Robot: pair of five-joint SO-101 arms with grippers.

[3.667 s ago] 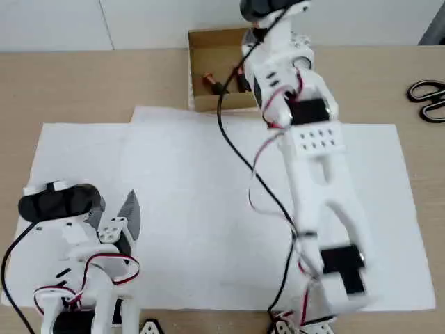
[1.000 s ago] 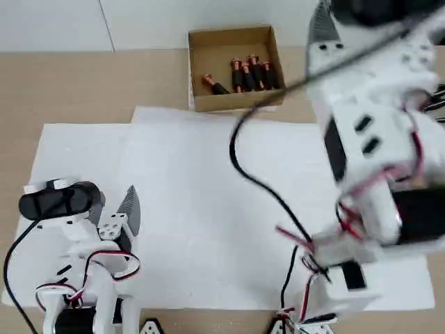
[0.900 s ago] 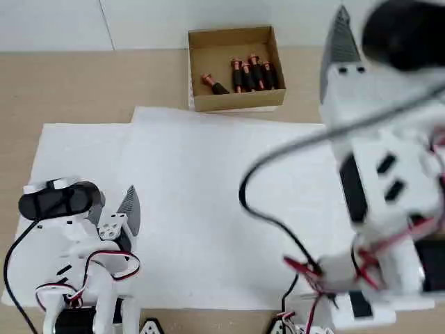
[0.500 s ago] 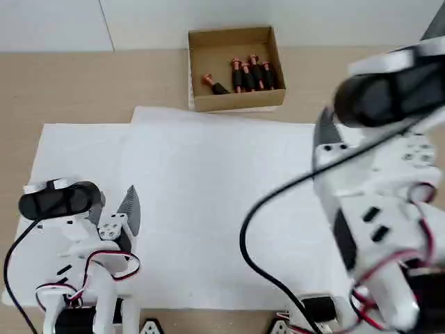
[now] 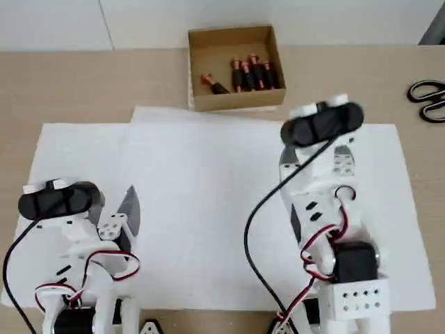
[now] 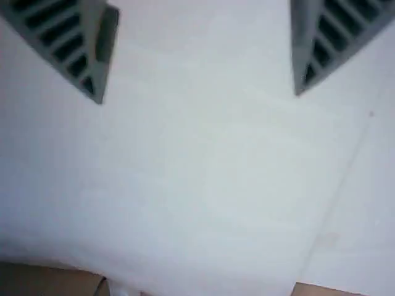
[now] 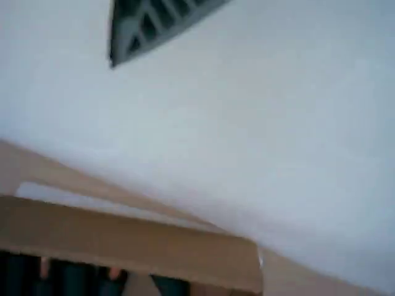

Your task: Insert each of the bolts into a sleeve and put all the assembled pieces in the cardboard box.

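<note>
Five assembled pieces lie in the cardboard box at the middle of the table's far edge, four side by side and a fifth askew apart from them; no loose bolt or sleeve shows on the white sheet; the left arm sits folded at the near left corner, its jaws spread wide over the sheet; the right arm still reaches out over the right part of the sheet, and whether its jaws are apart or closed cannot be told; the job looks finished, so the likely risks are a jaw tip snagging the sheet, which touches the box, and dragging it, or a jolt sliding a bolt from its sleeve
</note>
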